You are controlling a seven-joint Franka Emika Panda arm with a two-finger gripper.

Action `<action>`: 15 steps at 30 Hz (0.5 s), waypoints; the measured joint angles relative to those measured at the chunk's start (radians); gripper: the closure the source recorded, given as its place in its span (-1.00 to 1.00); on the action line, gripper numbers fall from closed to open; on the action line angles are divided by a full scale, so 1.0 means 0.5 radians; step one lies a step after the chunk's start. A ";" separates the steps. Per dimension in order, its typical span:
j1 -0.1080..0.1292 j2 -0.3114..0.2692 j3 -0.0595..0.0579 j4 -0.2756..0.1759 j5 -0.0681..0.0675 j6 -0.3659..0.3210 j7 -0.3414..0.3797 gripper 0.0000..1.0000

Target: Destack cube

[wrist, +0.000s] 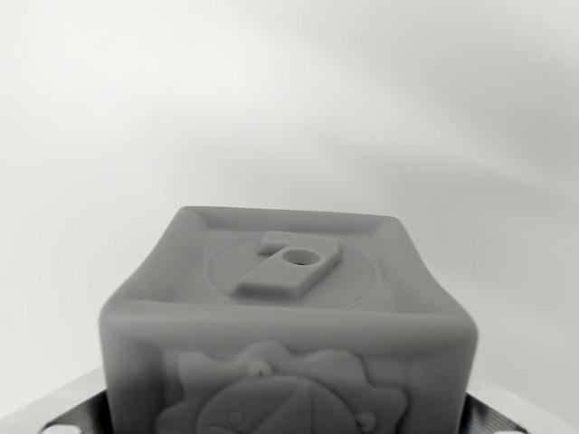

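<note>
A grey cube (289, 325) is filling the lower middle of the wrist view, sitting between two pale fingertips (54, 418) peeking in at the bottom corners. Its top is showing a raised numeral inside a circle; its front is showing an embossed, scalloped figure. Whether the gripper (289, 425) is pinching it, I cannot tell.

A grey moulded plastic cube (288, 330) sits low in the middle of the wrist view, close to the camera. A raised numeral lies on its top face, and an embossed round figure faces forward on its near side. A pale plain surface (289, 99) spreads behind it. The robot's fingers (54, 418) reach in beside its bottom corners.
</note>
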 joint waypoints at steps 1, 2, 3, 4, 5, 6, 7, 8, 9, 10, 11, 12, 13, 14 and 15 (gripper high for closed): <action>0.001 0.010 0.000 0.017 0.000 -0.007 0.000 1.00; 0.002 0.020 -0.001 0.035 0.000 -0.015 0.000 1.00; 0.002 0.030 -0.001 0.053 0.000 -0.023 0.000 1.00; 0.003 0.035 -0.001 0.061 0.000 -0.026 0.000 1.00; 0.003 0.045 -0.002 0.072 0.000 -0.027 0.000 1.00; 0.004 0.052 -0.002 0.075 0.000 -0.025 0.000 1.00; 0.004 0.060 -0.003 0.075 -0.001 -0.020 0.000 1.00; 0.006 0.071 -0.004 0.075 -0.001 -0.012 0.000 1.00; 0.007 0.085 -0.006 0.075 -0.002 -0.001 0.001 1.00; 0.009 0.099 -0.008 0.075 -0.002 0.011 0.001 1.00; 0.010 0.114 -0.009 0.075 -0.003 0.023 0.001 1.00; 0.011 0.121 -0.010 0.075 -0.003 0.029 0.001 1.00; 0.012 0.135 -0.012 0.075 -0.003 0.043 0.001 1.00; 0.014 0.148 -0.014 0.075 -0.003 0.055 0.001 1.00; 0.015 0.160 -0.016 0.075 -0.003 0.067 0.001 1.00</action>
